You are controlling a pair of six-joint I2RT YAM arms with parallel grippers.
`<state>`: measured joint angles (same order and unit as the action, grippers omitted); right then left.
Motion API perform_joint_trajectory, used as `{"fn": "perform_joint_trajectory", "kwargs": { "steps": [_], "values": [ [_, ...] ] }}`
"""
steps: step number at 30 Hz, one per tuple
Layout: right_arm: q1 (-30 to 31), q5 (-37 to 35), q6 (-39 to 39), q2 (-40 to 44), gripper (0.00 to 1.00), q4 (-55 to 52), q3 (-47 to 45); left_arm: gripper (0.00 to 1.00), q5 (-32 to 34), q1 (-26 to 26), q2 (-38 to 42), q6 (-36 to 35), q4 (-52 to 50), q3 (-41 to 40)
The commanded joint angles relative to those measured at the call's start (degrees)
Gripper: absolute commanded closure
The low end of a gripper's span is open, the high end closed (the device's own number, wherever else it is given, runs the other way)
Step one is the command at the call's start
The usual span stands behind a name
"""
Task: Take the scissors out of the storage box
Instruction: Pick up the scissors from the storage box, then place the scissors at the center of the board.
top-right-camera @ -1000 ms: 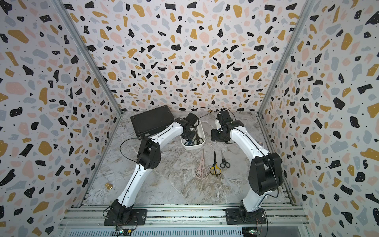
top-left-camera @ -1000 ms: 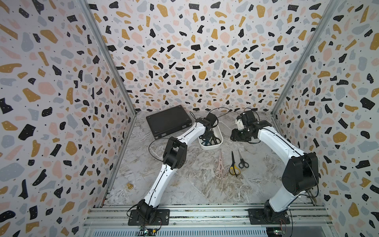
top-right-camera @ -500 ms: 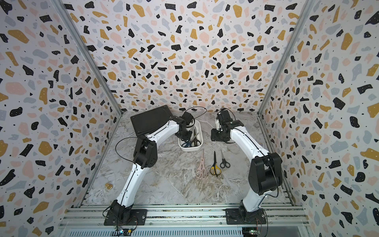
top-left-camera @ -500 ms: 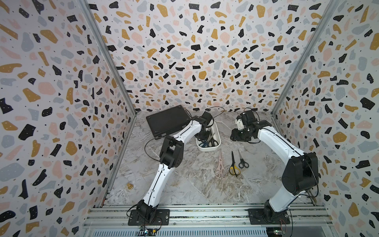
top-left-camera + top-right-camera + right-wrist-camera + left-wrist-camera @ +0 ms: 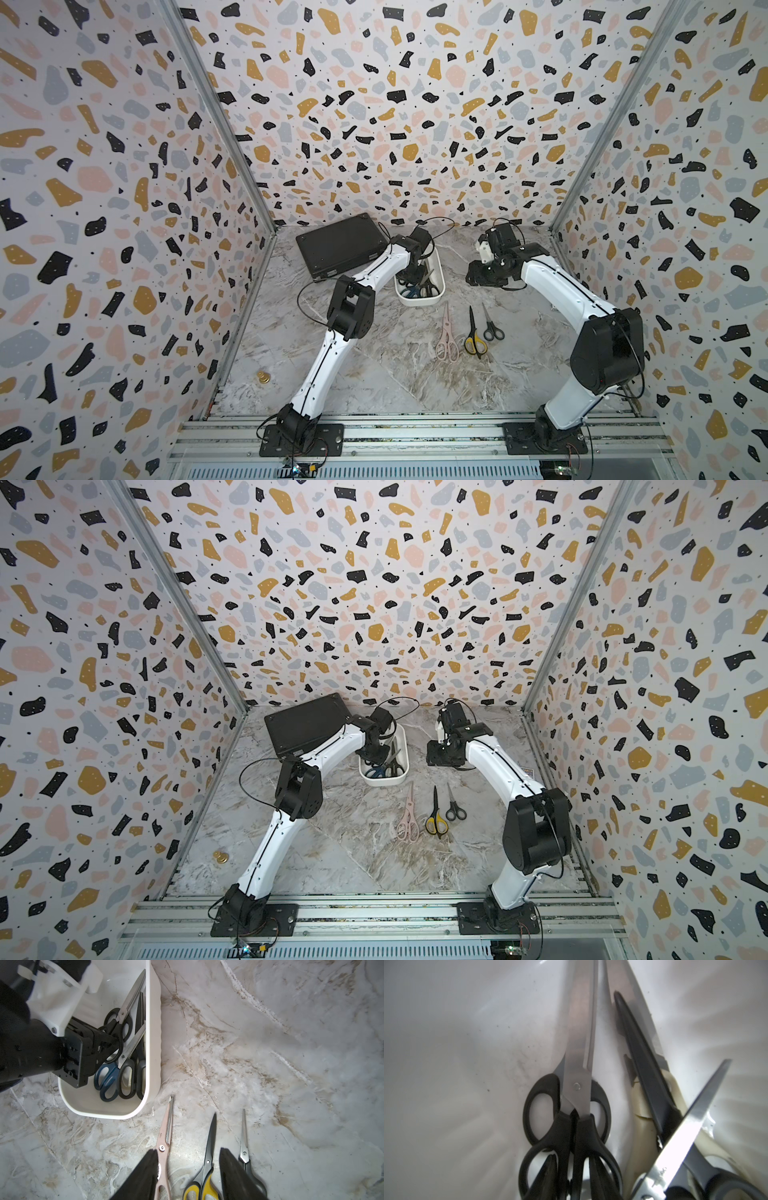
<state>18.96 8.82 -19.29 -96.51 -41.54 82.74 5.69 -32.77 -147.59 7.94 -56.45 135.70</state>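
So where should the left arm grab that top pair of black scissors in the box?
Grip the black scissors at the neck between pivot and handle loops, coming straight down from above. They lie flat on top of the pile in the box, so nothing covers them, and the neck is narrow enough for the fingers to straddle. The blades look too thin and slick, though that is a judgement.

Black-handled scissors (image 5: 577, 1088) and a cream-handled pair (image 5: 641, 1105) lie in the storage box (image 5: 456, 1053).
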Motion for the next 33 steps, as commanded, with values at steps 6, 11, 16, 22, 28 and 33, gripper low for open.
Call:
{"fn": "perform_joint_trajectory", "kwargs": {
  "steps": [6, 11, 16, 22, 28, 33],
  "values": [
    [0.6, 0.8, -0.9, -0.1, 0.47, -0.4, 2.3, 0.93, -0.3, 0.1, -1.7, -0.8, -2.8, -0.4],
    [0.6, 0.4, -0.8, 0.3, 0.47, -0.6, 2.2, 1.00, 1.1, 0.1, 5.8, 0.8, 3.7, -4.9],
    [0.6, 0.2, -0.8, 0.6, 0.47, -0.6, 1.4, 1.00, 1.3, 0.1, 14.4, 2.1, 9.9, -9.3],
    [0.7, -0.3, -0.5, 1.1, 0.47, -0.6, 1.0, 1.00, -1.6, 0.1, 21.0, 3.9, 10.8, -12.2],
    [0.6, -2.7, 1.0, 1.3, 0.47, -2.3, 2.1, 1.00, -2.1, 0.1, 36.6, 10.7, 15.5, -30.7],
    [0.6, -3.0, 1.4, 0.9, 0.47, -2.9, 2.9, 1.00, -2.5, -0.2, 53.8, 17.5, 18.1, -50.9]
  ]
}}
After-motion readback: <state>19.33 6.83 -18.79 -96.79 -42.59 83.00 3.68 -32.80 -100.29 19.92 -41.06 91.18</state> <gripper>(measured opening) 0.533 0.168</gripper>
